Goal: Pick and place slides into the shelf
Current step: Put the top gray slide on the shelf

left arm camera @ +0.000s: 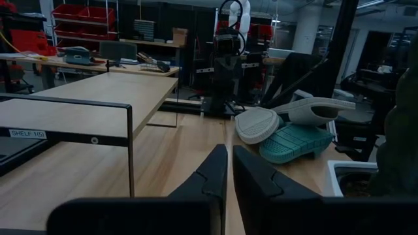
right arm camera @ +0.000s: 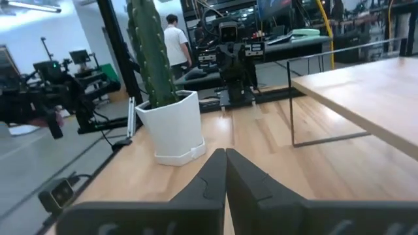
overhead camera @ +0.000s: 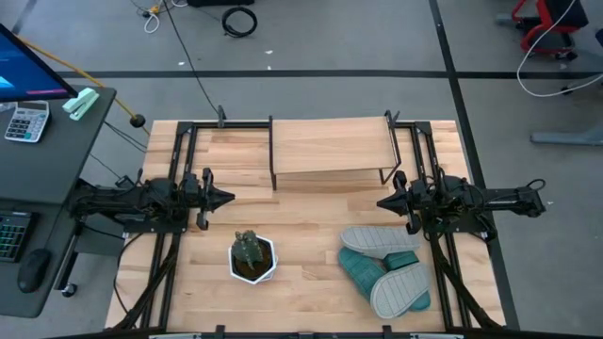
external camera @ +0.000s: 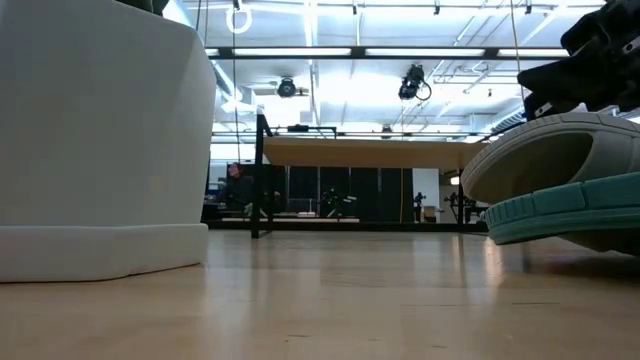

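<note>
The slides lie in a heap [overhead camera: 386, 268] at the table's near right: a grey-white one [overhead camera: 377, 239] on top toward the far side, another grey-white one [overhead camera: 400, 288] toward the near edge, and teal ones [overhead camera: 362, 271] beneath them. They also show in the left wrist view [left arm camera: 287, 130] and the low view [external camera: 560, 185]. The shelf [overhead camera: 330, 146] stands at the far middle of the table on thin black legs. My left gripper [overhead camera: 226, 198] hovers shut over the left half of the table. My right gripper [overhead camera: 382, 201] is shut too, between the shelf and the heap.
A small cactus in a white pot [overhead camera: 252, 256] stands at the near middle, left of the slides. Bare wood lies between the two grippers and in front of the shelf. A dark desk with a calculator [overhead camera: 26, 121] sits beyond the table's left edge.
</note>
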